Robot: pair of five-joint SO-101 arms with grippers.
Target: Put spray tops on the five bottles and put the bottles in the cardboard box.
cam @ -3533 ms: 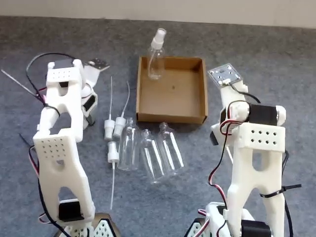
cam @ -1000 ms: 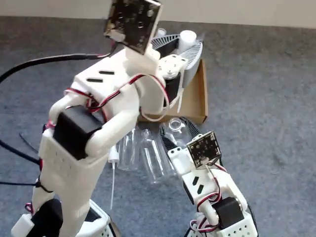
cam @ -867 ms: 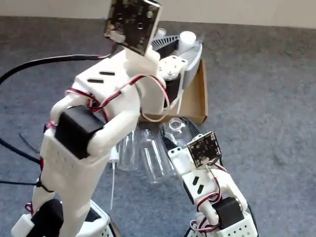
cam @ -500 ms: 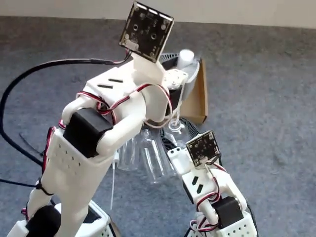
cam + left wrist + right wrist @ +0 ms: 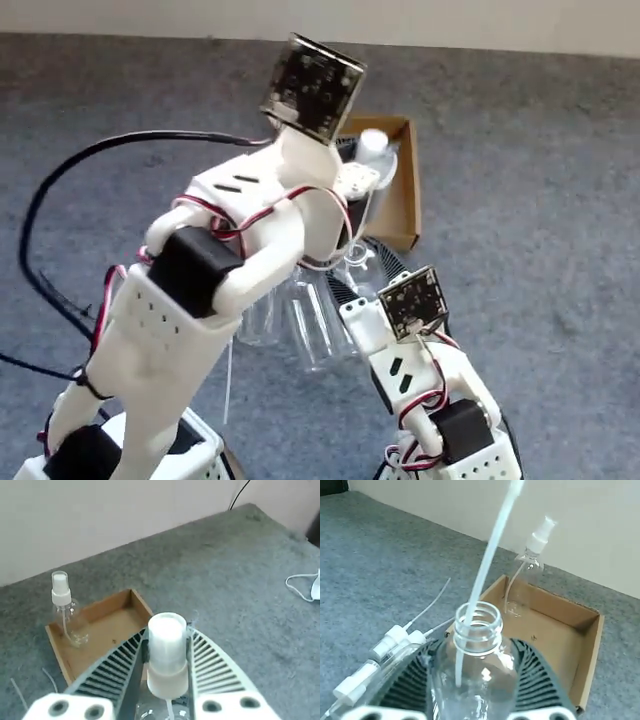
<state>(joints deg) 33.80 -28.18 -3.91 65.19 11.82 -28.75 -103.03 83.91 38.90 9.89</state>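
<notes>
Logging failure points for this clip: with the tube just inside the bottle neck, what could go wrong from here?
The dip tube enters the open bottle at a slant, so the spray top in the left gripper may seat crooked or bend it.
Pressing down might slip the bottle in the right gripper.
The capped bottle standing in the cardboard box could be knocked over later.

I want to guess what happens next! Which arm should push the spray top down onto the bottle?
Left, I'd say. The left gripper is shut on the spray top, and its tube dips into the open bottle. The right gripper just holds that bottle upright.
</notes>
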